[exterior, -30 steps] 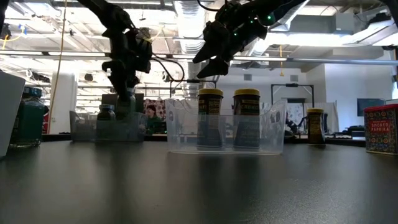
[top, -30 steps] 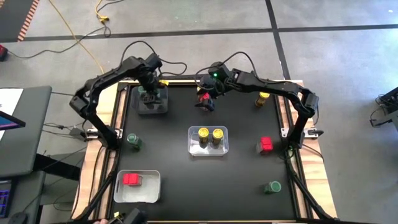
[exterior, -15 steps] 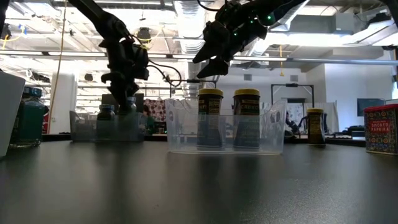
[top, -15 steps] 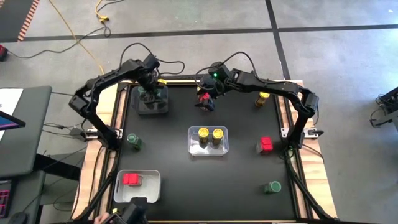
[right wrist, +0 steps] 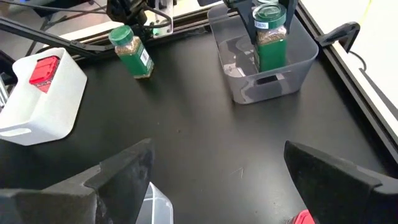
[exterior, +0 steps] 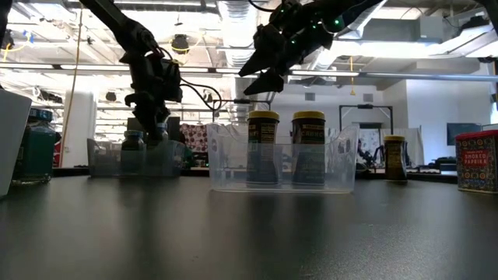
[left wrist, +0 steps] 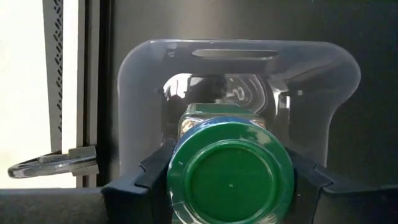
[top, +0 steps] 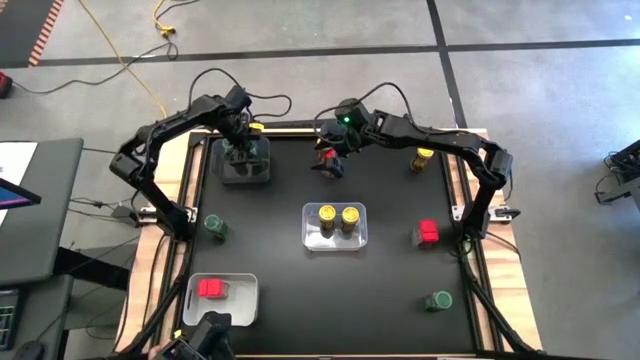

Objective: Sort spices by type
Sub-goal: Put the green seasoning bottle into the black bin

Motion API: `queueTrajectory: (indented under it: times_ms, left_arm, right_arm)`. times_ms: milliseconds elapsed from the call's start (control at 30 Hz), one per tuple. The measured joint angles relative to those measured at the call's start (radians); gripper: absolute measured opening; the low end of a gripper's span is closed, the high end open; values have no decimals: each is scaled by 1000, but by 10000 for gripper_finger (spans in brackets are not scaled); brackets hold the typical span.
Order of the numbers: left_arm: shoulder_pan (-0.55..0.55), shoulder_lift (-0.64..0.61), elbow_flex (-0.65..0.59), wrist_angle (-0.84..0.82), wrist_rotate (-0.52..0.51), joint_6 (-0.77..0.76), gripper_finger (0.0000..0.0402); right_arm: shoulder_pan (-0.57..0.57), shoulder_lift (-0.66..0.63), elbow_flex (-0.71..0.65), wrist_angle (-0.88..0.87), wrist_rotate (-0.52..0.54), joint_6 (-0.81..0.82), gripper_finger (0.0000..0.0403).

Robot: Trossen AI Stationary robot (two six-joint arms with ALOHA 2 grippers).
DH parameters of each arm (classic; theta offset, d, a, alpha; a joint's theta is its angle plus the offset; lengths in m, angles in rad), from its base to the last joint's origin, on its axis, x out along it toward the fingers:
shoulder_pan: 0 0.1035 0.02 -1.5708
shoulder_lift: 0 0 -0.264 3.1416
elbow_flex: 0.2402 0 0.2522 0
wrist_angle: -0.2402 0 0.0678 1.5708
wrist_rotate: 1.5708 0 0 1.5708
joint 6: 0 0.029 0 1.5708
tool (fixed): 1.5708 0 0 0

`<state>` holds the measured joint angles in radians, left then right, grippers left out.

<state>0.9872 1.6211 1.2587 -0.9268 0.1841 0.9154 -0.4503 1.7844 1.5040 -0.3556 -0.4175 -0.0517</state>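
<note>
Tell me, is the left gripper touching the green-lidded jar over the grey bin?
Touching. The left wrist view shows the left gripper with its fingers pressed against both sides of the green-lidded jar, above the grey bin.

The black table (top: 290,260) had light wooden edges (top: 190,160) and stood on a grey floor (top: 540,90) crossed by dark seam lines (top: 447,60). A yellow cable (top: 125,65) ran over the floor beyond the table, near a strip of orange-and-black hazard tape (top: 45,35). A dark side table (top: 35,215) sat off to 1 side. Seen level across the table, the room behind was a bright open hall with exposed ceiling ducts (exterior: 233,15), white beams (exterior: 436,76) and a white column (exterior: 78,128).
</note>
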Motion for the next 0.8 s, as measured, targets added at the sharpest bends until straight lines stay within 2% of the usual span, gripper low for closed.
queueTrajectory:
  times_ms: [800]
  left_arm:
    - [10,0,0,0,24,4,194]
  right_arm:
    - [0,0,0,2,0,0,386]
